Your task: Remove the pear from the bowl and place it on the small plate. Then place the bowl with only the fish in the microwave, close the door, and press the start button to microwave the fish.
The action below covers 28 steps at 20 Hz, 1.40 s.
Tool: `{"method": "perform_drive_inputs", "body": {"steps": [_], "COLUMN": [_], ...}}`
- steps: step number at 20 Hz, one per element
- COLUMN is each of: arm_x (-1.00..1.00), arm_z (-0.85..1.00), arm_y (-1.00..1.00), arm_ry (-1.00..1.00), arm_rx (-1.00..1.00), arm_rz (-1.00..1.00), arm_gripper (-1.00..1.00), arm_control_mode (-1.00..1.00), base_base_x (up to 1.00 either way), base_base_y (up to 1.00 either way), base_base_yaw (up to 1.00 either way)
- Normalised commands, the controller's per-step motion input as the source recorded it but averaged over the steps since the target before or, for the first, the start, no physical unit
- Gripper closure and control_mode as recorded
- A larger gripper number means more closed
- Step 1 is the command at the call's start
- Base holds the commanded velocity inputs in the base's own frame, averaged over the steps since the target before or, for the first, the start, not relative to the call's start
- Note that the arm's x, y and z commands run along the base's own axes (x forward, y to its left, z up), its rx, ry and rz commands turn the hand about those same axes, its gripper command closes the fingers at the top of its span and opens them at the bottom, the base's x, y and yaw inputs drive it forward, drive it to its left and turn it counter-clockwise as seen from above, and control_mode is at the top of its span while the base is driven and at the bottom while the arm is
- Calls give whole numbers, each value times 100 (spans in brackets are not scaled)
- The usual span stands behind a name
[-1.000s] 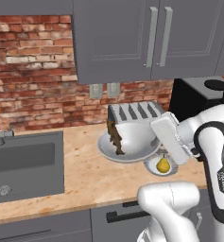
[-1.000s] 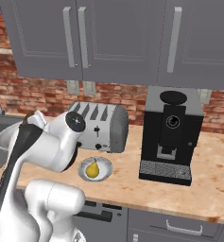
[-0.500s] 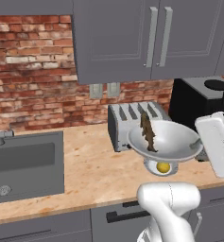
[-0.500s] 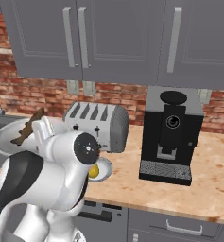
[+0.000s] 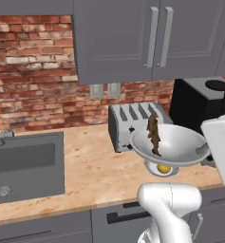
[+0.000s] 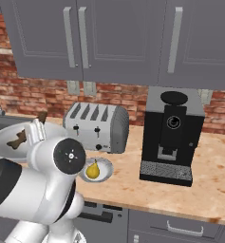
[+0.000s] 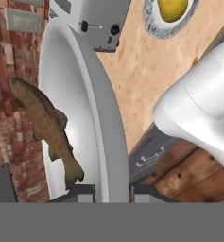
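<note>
Grey cabinets (image 5: 133,42) fill the top of the left base view, above a brick wall (image 5: 33,71) that runs across the upper left. A sink (image 5: 23,166) is set into the wooden counter (image 5: 95,171) at the left edge of that frame. In the right base view, a black coffee machine (image 6: 173,135) stands right of centre on the counter, and a silver toaster (image 6: 97,126) is seen just left of centre against the wall.

The bowl (image 5: 173,144) is held clear of the counter, right of centre in the left base view and in front of the toaster. It is seen at the left edge of the right base view, partly behind the arm. In the hand view the bowl is turned on edge and runs from the top to the bottom of the frame, left of centre. The fish (image 5: 154,135) rests inside the bowl and stands nearly upright against its left inner side in the left base view; in the hand view it is seen at the left.

The gripper (image 7: 112,193) is clamped on the rim of the bowl at the bottom centre of the hand view, one finger on each side of the wall.

The small plate (image 6: 107,167) lies on the counter in front of the toaster, lower centre in the right base view, below the raised bowl in the left base view. The pear (image 6: 92,169) sits upright on the small plate.
</note>
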Motion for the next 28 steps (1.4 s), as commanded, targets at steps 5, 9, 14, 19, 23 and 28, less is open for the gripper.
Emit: {"method": "perform_drive_inputs", "body": {"steps": [5, 9, 14, 19, 23, 28], "arm_x": [-29, 0, 0, 0, 0, 0], "arm_z": [-2, 0, 0, 0, 0, 0], "arm_y": [10, 0, 0, 0, 0, 0], "arm_ry": [-7, 0, 0, 0, 0, 0], "arm_rx": [-2, 0, 0, 0, 0, 0], "arm_rz": [0, 0, 0, 0, 0, 0], "arm_gripper": [100, 100, 100, 100, 100, 100], "arm_control_mode": [-100, 100, 100, 100, 100, 100], "base_base_x": [0, -100, -100, -100, -100, -94], "base_base_y": [0, 53, 59, 11, -9, 3], "base_base_yaw": [0, 0, 3, -9, -54, -57]}}
